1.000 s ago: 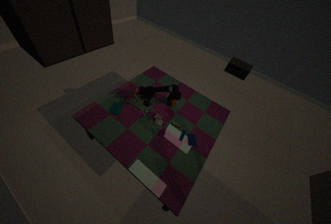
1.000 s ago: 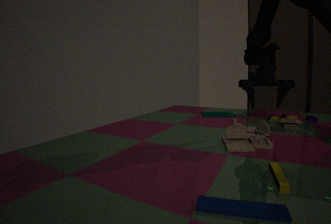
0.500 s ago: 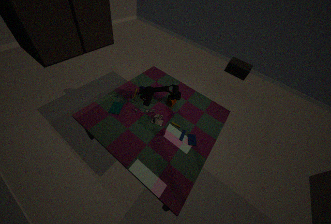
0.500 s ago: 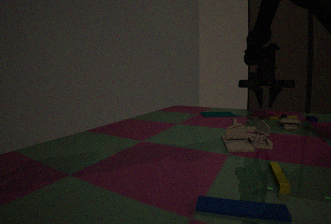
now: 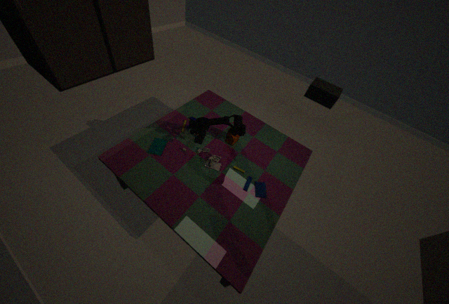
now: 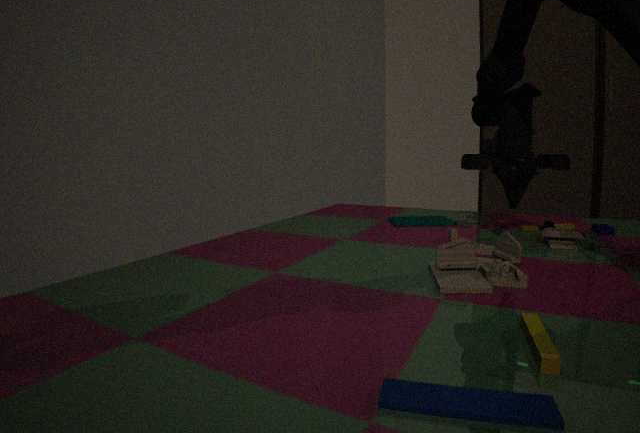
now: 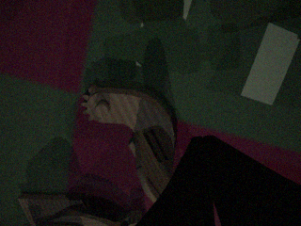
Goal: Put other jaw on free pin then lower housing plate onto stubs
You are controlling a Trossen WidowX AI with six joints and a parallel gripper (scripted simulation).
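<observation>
My gripper (image 5: 198,141) (image 6: 512,205) (image 7: 202,146) is shut and empty, fingertips together, above the table. A pale jaw (image 7: 118,106) with gear teeth and a round hole at its left end lies curved beside the fingers in the wrist view. A cut-off pale piece (image 7: 34,208) shows at that view's lower left. In the exterior view, a pale flat base (image 6: 463,284) bears upright parts, with a curved piece (image 6: 509,247) beside them. Another pale piece (image 6: 562,234) lies farther back. The views are too dark and small to tell the pins, the tooth meshing or which piece is the housing plate.
A checkered table (image 5: 174,195) (image 6: 289,309) carries a teal slab (image 5: 157,146) (image 6: 421,221), a yellow bar (image 5: 238,168) (image 6: 540,343) and a blue bar (image 5: 248,183) (image 6: 470,403). A dark blue block (image 5: 260,189) lies to the right. An orange object (image 5: 232,138) is near the arm.
</observation>
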